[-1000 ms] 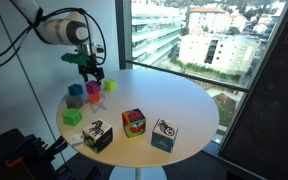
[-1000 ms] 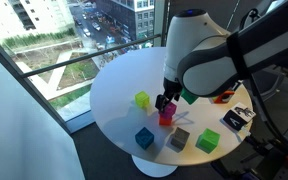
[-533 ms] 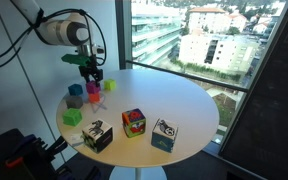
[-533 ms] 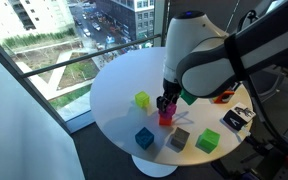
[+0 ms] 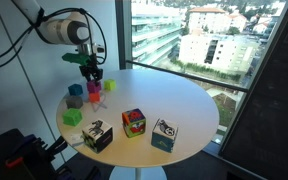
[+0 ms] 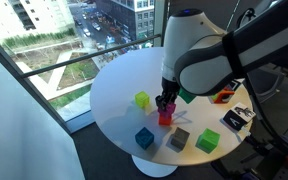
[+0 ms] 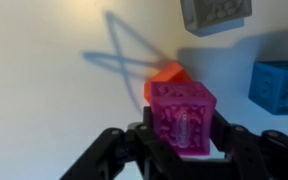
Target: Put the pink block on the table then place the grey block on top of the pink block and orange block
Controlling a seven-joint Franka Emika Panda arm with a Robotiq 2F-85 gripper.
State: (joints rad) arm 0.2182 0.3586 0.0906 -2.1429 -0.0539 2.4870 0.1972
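1. In the wrist view the gripper (image 7: 182, 135) has its fingers (image 7: 132, 142) closed narrowly on the pink block (image 7: 182, 115), one finger against each side of it.
2. The orange block (image 7: 164, 77) peeks out at about 11 o'clock from the pink block. It touches the pink block and seems to lie under it.
3. The grey block (image 7: 216, 12) rests on the white tabletop (image 7: 44, 90) at 1 o'clock from the pink block, apart from it.
4. A blue block (image 7: 279, 82) sits at 3 o'clock, also apart.
5. In an exterior view the gripper (image 6: 165, 103) points straight down over the pink block (image 6: 166, 116). The grey block (image 6: 179, 138) is near at 5 o'clock and a yellow-green block (image 6: 142, 100) at 10 o'clock.
6. In an exterior view three larger patterned cubes (image 5: 133, 122) stand along the tabletop's (image 5: 174, 95) near edge, well apart from the gripper (image 5: 92, 74).
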